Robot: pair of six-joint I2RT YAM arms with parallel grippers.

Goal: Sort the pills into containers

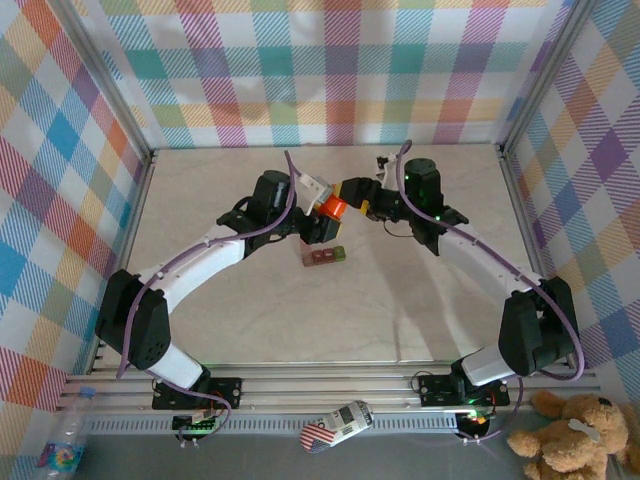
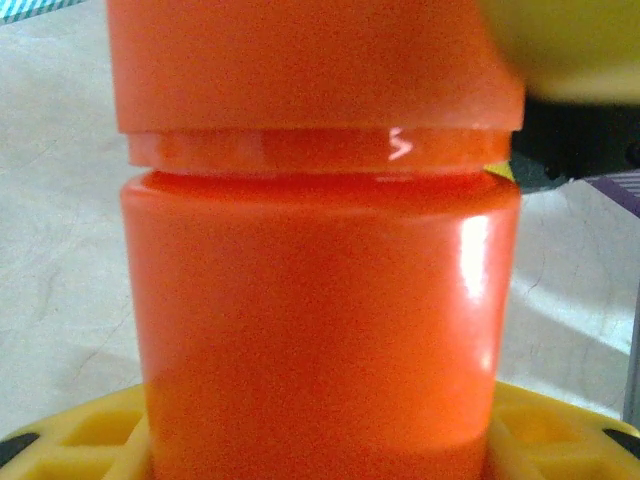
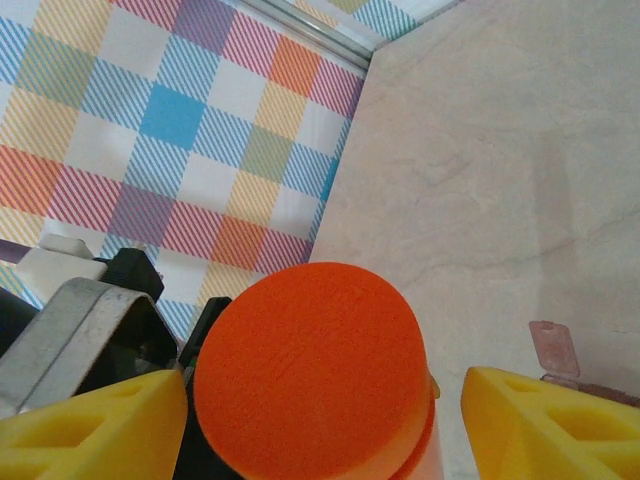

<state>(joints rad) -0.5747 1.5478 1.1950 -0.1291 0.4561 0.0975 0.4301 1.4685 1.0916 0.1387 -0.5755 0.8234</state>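
Note:
An orange bottle (image 1: 333,208) with an orange cap hangs above the middle of the table, and my left gripper (image 1: 318,222) is shut on its body. In the left wrist view the bottle (image 2: 320,300) stands between the yellow fingers (image 2: 75,440). My right gripper (image 1: 358,200) is open around the cap (image 3: 310,370). Its left finger (image 3: 95,425) is close beside the cap and its right finger (image 3: 550,425) stands apart from it. The containers (image 1: 325,256), a short red-brown strip with a green end, lie on the table just in front of the bottle; one lid flap (image 3: 556,348) stands open. The pills are hidden.
Checked cloth walls (image 1: 330,70) on an aluminium frame close the table's back and sides. Beyond the near rail lie a teddy bear (image 1: 570,440), a plastic water bottle (image 1: 68,440) and a small flag-patterned object (image 1: 335,428). Bare beige tabletop (image 1: 330,320) lies in front of the containers.

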